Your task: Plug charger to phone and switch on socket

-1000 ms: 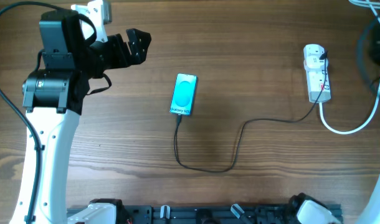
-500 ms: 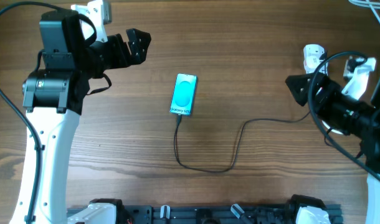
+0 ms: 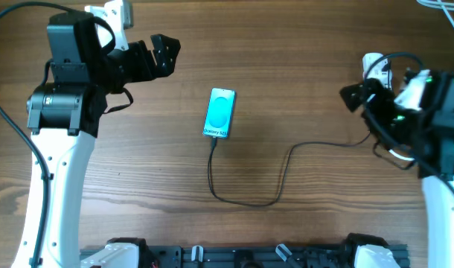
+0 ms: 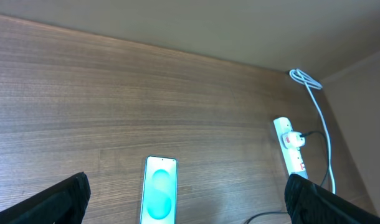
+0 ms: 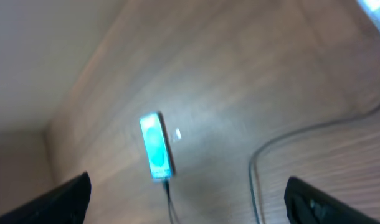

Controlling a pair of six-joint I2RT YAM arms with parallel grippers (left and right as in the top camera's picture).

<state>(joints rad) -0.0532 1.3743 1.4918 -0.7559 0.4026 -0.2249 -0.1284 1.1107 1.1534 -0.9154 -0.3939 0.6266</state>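
The phone (image 3: 219, 113) lies flat near the middle of the wooden table (image 3: 301, 45), its teal screen facing up and lit. The charger (image 3: 245, 201) meets the phone's near short edge with its black plug tip. From there the thin cable loops toward the table's front, rises again and runs off to the right toward the socket (image 4: 291, 149).

The socket sits at the far right of the table. From overhead the right arm covers most of it, and only its white far end shows. The left wrist view gives it whole, with 1 white plug in it and a pale lead (image 4: 324, 118) curling away behind (the switch is too small to read).

The left gripper (image 4: 189, 200) hangs over the table's far left, well apart from the phone. Its 2 fingers (image 4: 65, 199) are spread wide with nothing between them. The right gripper (image 5: 190, 199) hovers above the socket area, jaws likewise parted and empty. Its blurred view takes in the phone and a bend of cable.
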